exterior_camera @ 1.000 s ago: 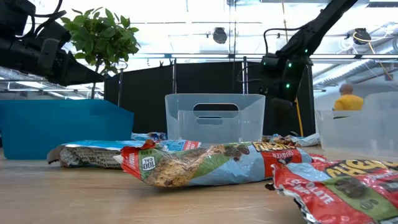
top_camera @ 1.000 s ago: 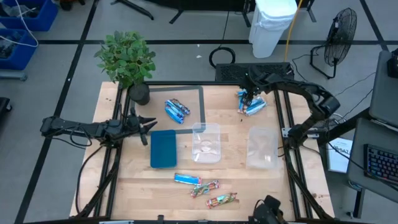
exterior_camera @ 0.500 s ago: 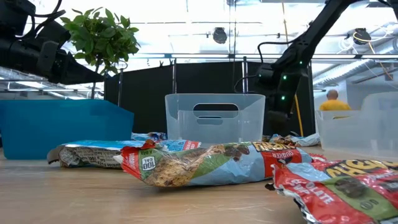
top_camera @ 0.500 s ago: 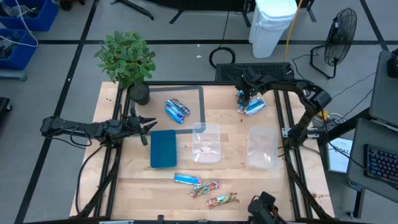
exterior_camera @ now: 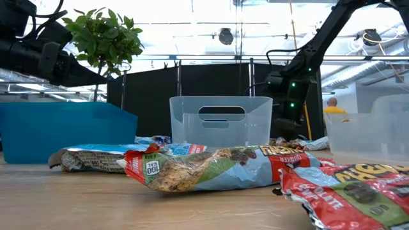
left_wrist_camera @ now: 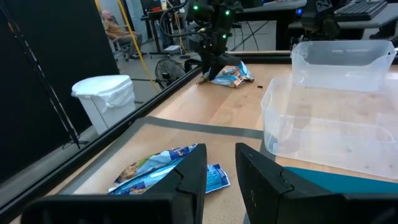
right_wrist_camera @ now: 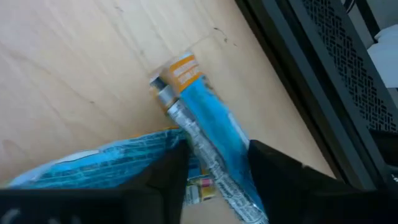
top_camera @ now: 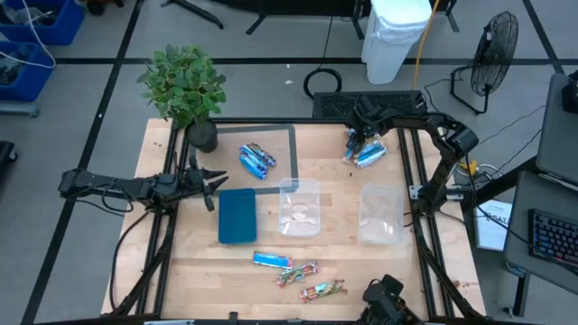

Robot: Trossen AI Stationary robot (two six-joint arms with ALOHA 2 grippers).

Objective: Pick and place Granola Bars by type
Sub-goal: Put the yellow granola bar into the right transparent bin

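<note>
High view gives you the whole wooden worktop [top_camera: 334, 262]: a potted green plant [top_camera: 183, 86] stands at its far left corner, a teal rectangular tray [top_camera: 237, 215] lies left of centre, and two clear plastic tubs sit side by side, one in the middle [top_camera: 299, 207] and one [top_camera: 380, 215] towards the right edge. Those tubs lie between the near bars and the far ones, so in the low view the middle tub blocks your sight of the far edge.

Your granola bars are in three groups. A small pile of shiny blue wrapped bars [top_camera: 366, 151] lies at the far right corner. Two more blue bars [top_camera: 256, 160] lie inside a taped rectangle near the far edge, left of centre. Along the near edge you have one light blue bar [top_camera: 271, 261] and two red-and-green multicoloured bars [top_camera: 310, 280].

Your right gripper [top_camera: 360, 138] is down on the far-right pile. In its wrist view a bright blue bar with an orange end [right_wrist_camera: 200, 142] lies between its two dark fingers [right_wrist_camera: 163, 180], which stand apart on either side of the wrapper; you cannot tell whether they press it.

Your left gripper [top_camera: 215, 183] waits over the left edge, just beside the teal tray, fingers slightly parted and holding nothing.
</note>
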